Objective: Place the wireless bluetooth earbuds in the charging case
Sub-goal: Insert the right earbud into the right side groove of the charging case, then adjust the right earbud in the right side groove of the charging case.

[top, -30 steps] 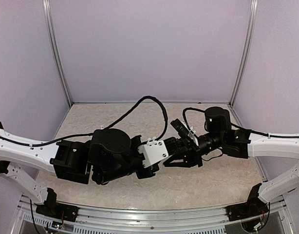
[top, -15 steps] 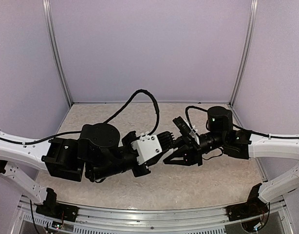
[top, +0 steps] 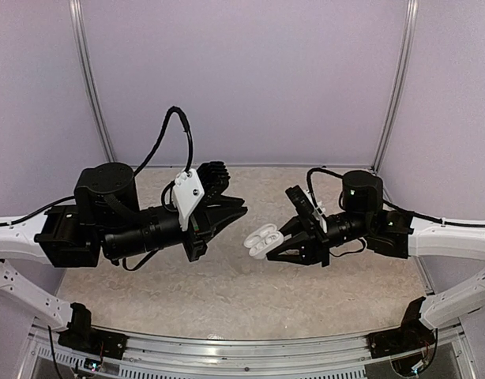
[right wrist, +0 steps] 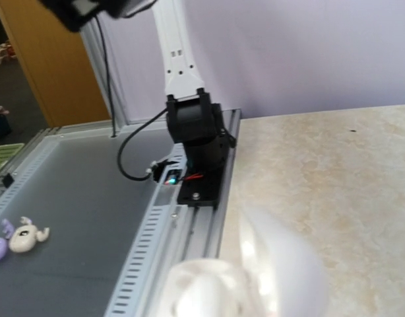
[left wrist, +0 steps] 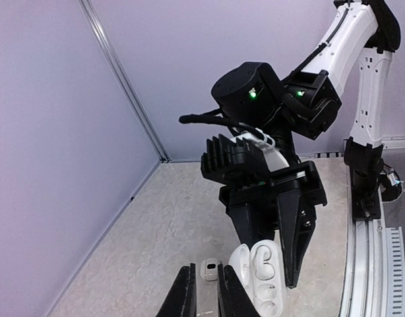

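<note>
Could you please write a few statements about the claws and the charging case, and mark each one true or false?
1. The right claw grips the charging case. True.
2. The case is closed. False: it is hinged open, with its hollows showing.
3. The left claw touches the case. False: the top view shows a clear gap between them.
4. A small whitish earbud sits between the left claw's fingertips. True.
5. The case lies on the table. False: it is held above it.

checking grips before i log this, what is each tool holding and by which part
Right tool: the open charging case, clamped by its sides. Left tool: a small white piece, apparently an earbud, pinched at the tool's very tip.
</note>
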You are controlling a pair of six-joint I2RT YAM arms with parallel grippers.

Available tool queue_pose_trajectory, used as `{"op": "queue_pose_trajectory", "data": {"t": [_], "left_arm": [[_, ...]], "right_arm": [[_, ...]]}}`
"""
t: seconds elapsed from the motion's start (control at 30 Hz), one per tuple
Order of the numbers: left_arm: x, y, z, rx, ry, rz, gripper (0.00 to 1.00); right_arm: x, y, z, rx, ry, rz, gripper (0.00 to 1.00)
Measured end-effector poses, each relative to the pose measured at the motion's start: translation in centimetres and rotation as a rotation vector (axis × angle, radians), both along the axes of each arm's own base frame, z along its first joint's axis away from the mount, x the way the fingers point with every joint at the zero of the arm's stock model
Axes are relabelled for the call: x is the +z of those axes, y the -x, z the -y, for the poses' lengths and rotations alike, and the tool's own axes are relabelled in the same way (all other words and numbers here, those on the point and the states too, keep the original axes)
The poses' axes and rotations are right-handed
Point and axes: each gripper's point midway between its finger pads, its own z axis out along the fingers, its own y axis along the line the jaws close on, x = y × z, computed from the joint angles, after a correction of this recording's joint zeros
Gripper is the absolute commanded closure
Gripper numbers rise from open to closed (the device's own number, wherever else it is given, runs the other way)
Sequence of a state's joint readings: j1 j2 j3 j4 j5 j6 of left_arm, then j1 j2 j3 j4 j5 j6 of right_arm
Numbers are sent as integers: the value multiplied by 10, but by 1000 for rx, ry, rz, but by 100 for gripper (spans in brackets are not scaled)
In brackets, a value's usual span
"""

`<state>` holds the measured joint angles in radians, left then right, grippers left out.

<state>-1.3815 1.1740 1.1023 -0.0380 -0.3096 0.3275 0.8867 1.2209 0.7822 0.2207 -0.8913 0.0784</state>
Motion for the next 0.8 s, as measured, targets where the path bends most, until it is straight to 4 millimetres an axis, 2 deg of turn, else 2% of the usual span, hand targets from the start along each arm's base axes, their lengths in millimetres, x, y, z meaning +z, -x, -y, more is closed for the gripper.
{"op": "queue_pose_trajectory", "data": {"t": [0.13, 0.27, 0.4, 0.8], "left_arm": [[-9, 7, 9, -51, -12, -28, 90], [-37, 9, 24, -83, -80, -64, 90], [-58, 4, 30, -91, -134, -92, 90], [-72, -5, 34, -104, -161, -131, 90]], "right_arm": [[-2, -6, 0, -37, 9, 22, 100], [-8, -10, -2, -69, 30, 54, 100], [-14, -10, -3, -90, 50, 95, 100], [-18, -8, -3, -100, 68, 146, 100]]}}
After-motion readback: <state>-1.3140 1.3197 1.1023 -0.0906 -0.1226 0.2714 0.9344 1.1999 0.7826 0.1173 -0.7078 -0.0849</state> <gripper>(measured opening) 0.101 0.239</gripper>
